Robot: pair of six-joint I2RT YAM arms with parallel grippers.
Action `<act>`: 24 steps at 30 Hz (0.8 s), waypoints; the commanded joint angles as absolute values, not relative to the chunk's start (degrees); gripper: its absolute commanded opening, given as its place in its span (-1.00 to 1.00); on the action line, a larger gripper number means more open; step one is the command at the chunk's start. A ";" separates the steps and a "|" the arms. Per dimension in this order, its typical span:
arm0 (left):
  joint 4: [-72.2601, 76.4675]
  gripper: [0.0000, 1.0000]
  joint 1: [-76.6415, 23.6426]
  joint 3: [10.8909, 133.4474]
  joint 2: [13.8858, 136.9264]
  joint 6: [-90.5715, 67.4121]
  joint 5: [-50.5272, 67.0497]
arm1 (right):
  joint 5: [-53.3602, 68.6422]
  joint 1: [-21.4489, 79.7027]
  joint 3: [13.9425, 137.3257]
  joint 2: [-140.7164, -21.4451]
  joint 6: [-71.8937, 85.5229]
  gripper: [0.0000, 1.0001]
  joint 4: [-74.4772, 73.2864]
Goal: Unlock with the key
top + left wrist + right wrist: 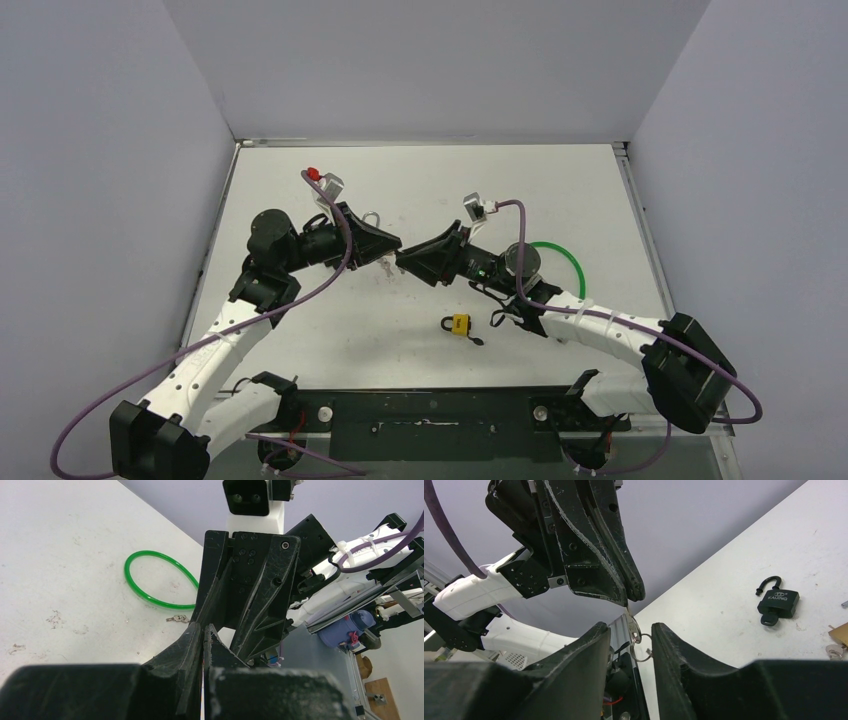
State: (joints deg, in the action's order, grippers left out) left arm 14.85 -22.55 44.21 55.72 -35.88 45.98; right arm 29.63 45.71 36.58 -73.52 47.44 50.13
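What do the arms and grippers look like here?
The left arm and right arm: white shells, black joints. The left gripper and right gripper: black, wedge-shaped, rough-surfaced, screw holes visible. A purple cable loops along each arm, zip-tied on the right.

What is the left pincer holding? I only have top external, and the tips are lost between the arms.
Observer: In the right wrist view, the left pincer is shut on a key that hangs straight down.
Operator: Right pincer on it?
Observer: No. The right pincer is open, and the key's lower end hangs between its fingers.
Operator: Any lock hidden behind the arms?
Observer: Yes. A black padlock marked KAIJING lies on the table.
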 commanded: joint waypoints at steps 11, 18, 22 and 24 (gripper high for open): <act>18.45 -1.00 -22.76 46.23 54.73 -36.89 47.05 | 29.97 45.05 36.04 -71.71 47.92 -1.00 55.82; 14.19 -0.59 -22.76 47.43 55.07 -36.27 43.76 | 27.44 44.53 35.14 -71.21 47.59 -1.00 54.48; 7.09 0.13 -22.76 49.48 55.15 -33.45 36.59 | 25.54 43.36 33.99 -70.78 47.36 -1.00 52.84; 4.68 0.38 -23.29 50.07 55.57 -31.99 32.91 | 24.50 42.64 33.49 -70.37 46.54 -1.00 50.74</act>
State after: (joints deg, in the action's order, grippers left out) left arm 9.93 -22.59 45.78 55.72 -35.24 41.36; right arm 27.53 43.94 34.33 -72.66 48.25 51.22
